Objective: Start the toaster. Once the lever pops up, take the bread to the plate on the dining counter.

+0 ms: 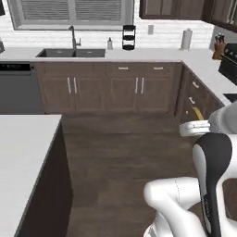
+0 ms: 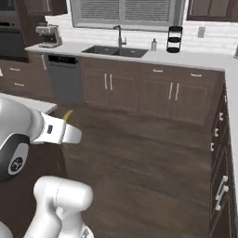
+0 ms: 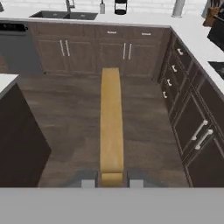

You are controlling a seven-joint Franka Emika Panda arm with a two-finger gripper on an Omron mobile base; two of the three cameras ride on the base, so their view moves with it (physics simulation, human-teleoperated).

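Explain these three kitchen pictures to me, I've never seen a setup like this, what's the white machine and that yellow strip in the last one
The white machine is a robot arm on a rolling base. Two cameras ride behind it, left and right, looking across the wood floor toward the sink. The third camera sits on the hand itself. That yellow strip is the bread, seen edge-on, pinched in the shut gripper. From the left its tip peeks out past the arm. The white corner at left is the dining counter.
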